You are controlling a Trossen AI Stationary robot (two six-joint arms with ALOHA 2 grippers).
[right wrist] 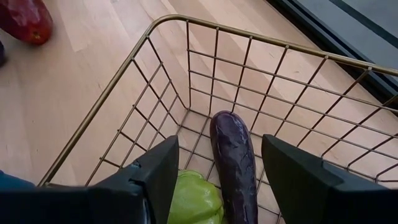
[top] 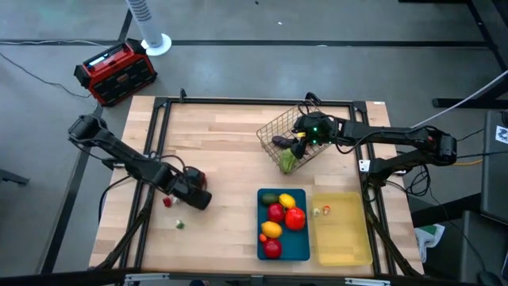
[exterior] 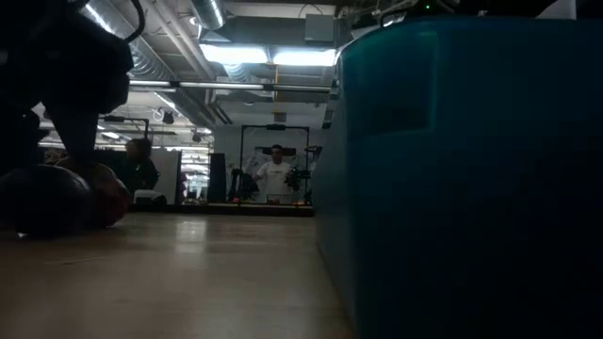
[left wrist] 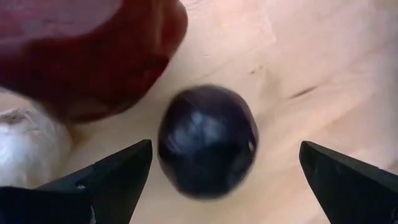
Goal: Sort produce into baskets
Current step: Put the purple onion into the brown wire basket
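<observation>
My left gripper (top: 198,195) is open, low over the table's left half. Its fingers stand on either side of a round dark purple fruit (left wrist: 207,140) without touching it. A dark red fruit (left wrist: 87,50) and a whitish bulb (left wrist: 25,143) lie beside that fruit on the wood. My right gripper (top: 302,135) is open and empty over the wire basket (top: 274,127). A purple eggplant (right wrist: 233,155) and a green vegetable (right wrist: 193,199) lie in the wire basket (right wrist: 205,68). The blue tray (top: 262,238) holds several red, yellow and green pieces. The yellow tray (top: 349,246) holds two small pieces (top: 324,210).
A small red piece (top: 167,202) and a small green piece (top: 180,224) lie loose on the table near my left gripper. A red-and-black box (top: 115,71) stands on the floor beyond the table's far left corner. The blue tray's wall (exterior: 452,169) fills the right of the low view.
</observation>
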